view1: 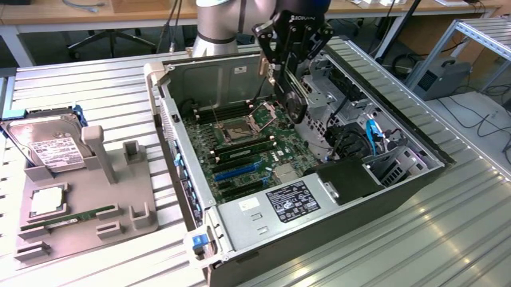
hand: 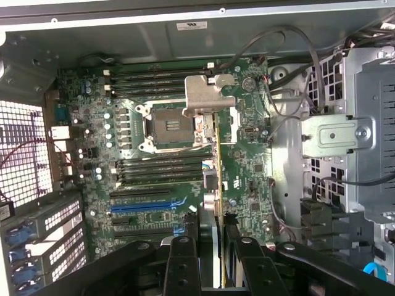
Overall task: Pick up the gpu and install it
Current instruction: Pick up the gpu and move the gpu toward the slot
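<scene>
I see the gpu (view1: 296, 110) held on edge in the gripper (view1: 288, 89), inside the open case (view1: 169, 89), up off the board (view1: 239, 170). It hangs over the middle of the board, nearer the case's far wall than its front edge. From the wrist I look straight down its thin green edge (hand: 217, 166); the silver bracket (hand: 207, 98) is at the far end, and the black cooler bulges from one face.
</scene>
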`<action>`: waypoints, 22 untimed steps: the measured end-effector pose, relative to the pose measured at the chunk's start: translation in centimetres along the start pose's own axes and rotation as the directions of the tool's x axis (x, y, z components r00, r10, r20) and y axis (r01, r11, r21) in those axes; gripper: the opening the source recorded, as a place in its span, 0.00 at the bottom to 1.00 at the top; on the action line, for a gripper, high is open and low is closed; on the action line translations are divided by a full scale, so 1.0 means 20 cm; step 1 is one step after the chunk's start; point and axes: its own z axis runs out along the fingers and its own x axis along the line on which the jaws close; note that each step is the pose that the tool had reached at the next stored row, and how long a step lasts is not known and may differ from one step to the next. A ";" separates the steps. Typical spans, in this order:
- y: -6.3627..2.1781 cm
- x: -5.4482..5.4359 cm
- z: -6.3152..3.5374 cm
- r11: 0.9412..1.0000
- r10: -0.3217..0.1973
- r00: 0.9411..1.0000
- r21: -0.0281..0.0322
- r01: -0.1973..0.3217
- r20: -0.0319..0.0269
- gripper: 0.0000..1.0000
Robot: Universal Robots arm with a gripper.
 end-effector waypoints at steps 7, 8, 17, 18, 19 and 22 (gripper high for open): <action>0.001 -0.01 0.013 1.000 0.000 1.000 0.000 0.000 0.000 0.27; 0.001 -0.01 0.015 1.000 0.000 1.000 0.000 0.000 0.000 0.27; 0.001 -0.01 0.028 1.000 0.000 1.000 0.000 0.000 0.000 0.27; 0.001 -0.01 0.029 1.000 0.000 1.000 0.000 0.000 0.000 0.27; 0.001 -0.01 0.031 1.000 0.000 1.000 0.000 0.000 0.000 0.27; 0.002 -0.02 0.035 1.000 0.000 1.000 0.000 0.000 0.000 0.27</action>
